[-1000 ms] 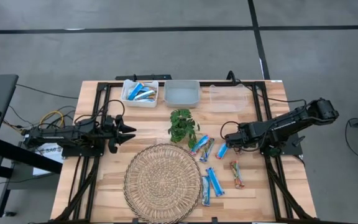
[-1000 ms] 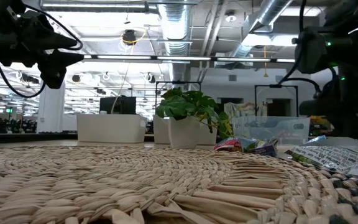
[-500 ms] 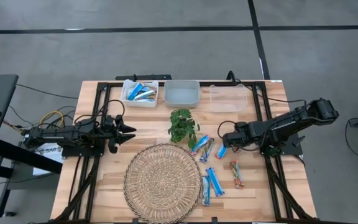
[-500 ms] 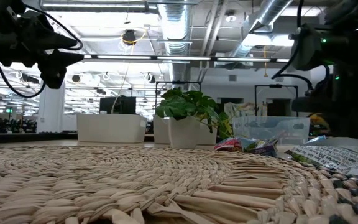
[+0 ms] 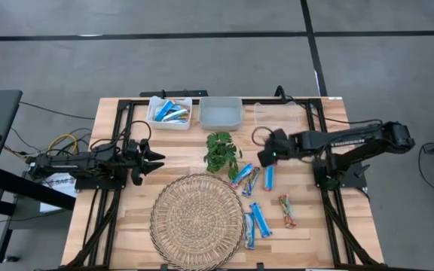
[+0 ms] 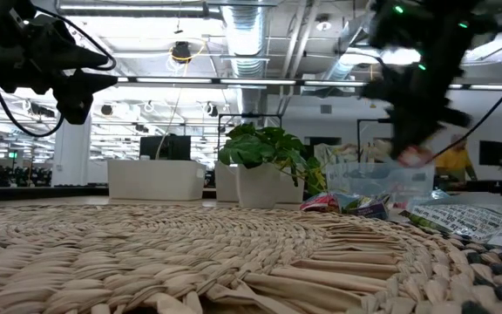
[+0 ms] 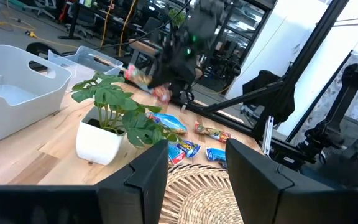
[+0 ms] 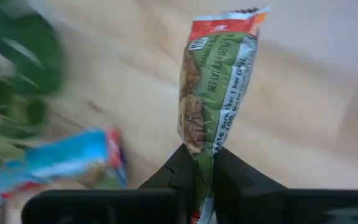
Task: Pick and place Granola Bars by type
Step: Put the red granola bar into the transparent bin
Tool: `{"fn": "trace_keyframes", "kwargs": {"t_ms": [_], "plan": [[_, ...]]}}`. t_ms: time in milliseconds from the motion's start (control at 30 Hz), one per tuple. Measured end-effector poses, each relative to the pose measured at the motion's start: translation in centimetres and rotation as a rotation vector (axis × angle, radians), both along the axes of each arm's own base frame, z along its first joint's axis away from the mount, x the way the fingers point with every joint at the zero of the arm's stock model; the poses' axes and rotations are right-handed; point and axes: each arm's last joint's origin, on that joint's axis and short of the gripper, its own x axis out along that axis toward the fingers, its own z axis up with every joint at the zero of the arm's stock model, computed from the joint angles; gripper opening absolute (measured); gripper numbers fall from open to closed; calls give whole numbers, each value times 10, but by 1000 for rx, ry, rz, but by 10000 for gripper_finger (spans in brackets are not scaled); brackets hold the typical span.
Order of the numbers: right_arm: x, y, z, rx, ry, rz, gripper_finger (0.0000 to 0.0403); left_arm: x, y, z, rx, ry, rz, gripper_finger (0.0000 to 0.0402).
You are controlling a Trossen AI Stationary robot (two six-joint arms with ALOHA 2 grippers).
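The right gripper (image 8: pixel 199 163) is seen with its jaws clamped on a red-and-green foil-wrapped granola bar (image 8: pixel 213 81), held above the pale wooden surface (image 5: pixel 126 218) beside the small green potted plant (image 5: pixel 220 150). Blue-wrapped bars (image 5: pixel 258 218) lie near the round woven mat (image 5: pixel 194 218). The left gripper (image 5: pixel 155 158) waits at the left, jaws apart
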Motion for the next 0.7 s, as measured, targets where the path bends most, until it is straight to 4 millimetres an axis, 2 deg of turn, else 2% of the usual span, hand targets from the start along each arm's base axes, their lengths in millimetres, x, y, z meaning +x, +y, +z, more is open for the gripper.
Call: {"fn": "trace_keyframes", "kwargs": {"t_ms": [167, 333, 500, 700], "plan": [[16, -26, 37, -121, -52, 126, 27, 0, 0, 0, 0, 0, 0, 153], [22, -56, 62, -238, -102, 169, 21, 0, 0, 0, 0, 0, 0, 153], [12, -94, 72, -303, -97, 81, 22, 0, 0, 0, 0, 0, 0, 153], [-9, -136, 65, -299, -23, -75, 26, 0, 0, 0, 0, 0, 0, 153]]}}
